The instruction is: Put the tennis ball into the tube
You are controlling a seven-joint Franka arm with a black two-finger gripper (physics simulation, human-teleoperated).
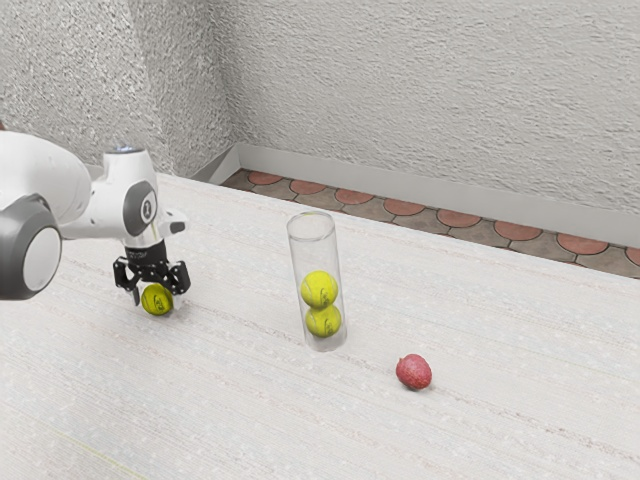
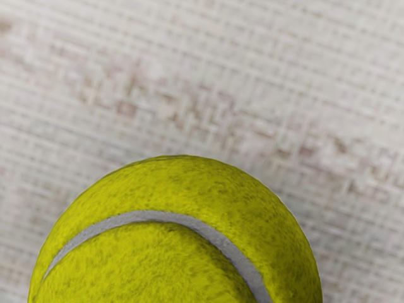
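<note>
Yellow tennis ball (image 1: 157, 300) rests on table (image 1: 235, 400) beneath my gripper (image 1: 157, 293), fingers wide astride it, presumably ready to grip. Clear tube (image 1: 304, 256) stands well off from hand, two stacked balls (image 1: 319, 289) inside, seemingly leaving room on top.

Tube (image 1: 315, 254) stands between tennis ball (image 1: 157, 300) and fruit (image 1: 414, 372)
</note>
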